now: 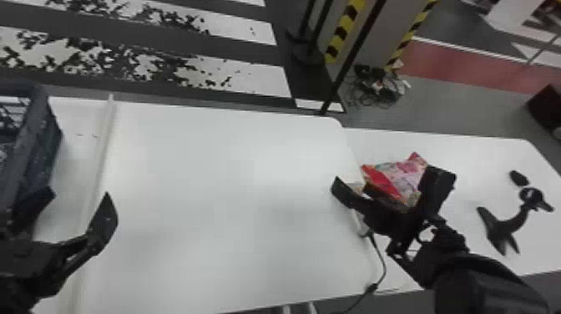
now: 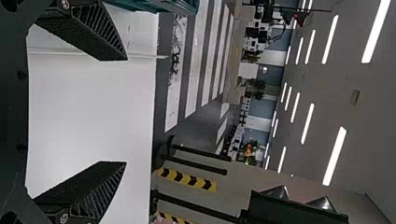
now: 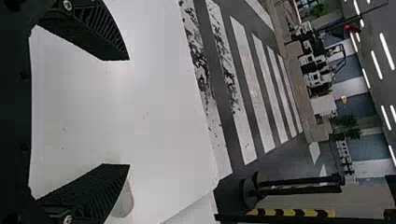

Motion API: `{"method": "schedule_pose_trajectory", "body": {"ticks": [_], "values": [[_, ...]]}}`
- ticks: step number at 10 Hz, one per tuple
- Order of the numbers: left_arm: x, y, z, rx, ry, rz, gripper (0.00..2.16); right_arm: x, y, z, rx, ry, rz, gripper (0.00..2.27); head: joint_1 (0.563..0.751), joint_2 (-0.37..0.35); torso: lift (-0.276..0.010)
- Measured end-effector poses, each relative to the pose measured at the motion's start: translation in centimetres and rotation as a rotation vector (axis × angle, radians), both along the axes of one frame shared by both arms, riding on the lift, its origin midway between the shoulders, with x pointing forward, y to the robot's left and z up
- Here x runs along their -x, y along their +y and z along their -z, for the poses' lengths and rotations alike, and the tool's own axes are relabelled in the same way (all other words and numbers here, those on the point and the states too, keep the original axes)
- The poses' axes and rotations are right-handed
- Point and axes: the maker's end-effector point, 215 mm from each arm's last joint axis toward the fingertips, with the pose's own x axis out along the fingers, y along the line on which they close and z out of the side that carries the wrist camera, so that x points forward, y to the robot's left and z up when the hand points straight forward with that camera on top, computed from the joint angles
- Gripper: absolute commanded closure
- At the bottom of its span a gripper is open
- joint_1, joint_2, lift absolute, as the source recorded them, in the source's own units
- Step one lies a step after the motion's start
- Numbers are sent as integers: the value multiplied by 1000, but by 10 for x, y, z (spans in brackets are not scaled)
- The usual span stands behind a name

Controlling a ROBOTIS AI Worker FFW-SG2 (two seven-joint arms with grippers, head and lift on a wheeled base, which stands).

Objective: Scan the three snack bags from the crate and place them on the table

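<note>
Snack bag, pink and red: right of frame, head view, seen between the fingers of the right pincer. Those fingers stand wide apart, only white surface between them in the wrist view; no grip apparent, contact cannot be told. Left pincer also spread, released, near the crate, left edge of frame.

Handling, judged: light, soft film, slick, contents likely crushable. Best hold across the filled middle, flat and gentle; a corner might slip. Lay it down on the counter without pressing.
</note>
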Motion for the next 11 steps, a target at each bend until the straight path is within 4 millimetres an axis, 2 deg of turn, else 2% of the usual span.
{"method": "schedule_pose_trajectory", "body": {"ticks": [2, 3, 4, 6, 8, 10, 11], "values": [[0, 1, 0, -3, -2, -5, 76, -5, 57, 8, 68, -65, -46, 76, 695, -192, -62], [-1, 2, -1, -4, -5, -8, 76, -7, 81, 5, 101, -126, -53, 76, 695, -173, -62], [-1, 3, -2, -5, -9, -12, 76, -8, 97, -2, 116, -187, -46, 76, 695, -142, -62], [1, 5, -2, -9, -13, -17, 76, -1, 118, -17, 126, -317, 2, 80, 695, -105, -62], [0, 10, -7, -22, -31, -26, 76, 12, 137, -19, 124, -381, 13, 80, 695, -72, -62], [-5, 21, -24, -46, -65, -39, 73, 22, 151, -11, 113, -391, 5, 80, 695, -42, -62], [-11, 36, -37, -70, -85, -51, 73, 25, 155, -8, 109, -388, 0, 80, 695, -16, -62]]}}
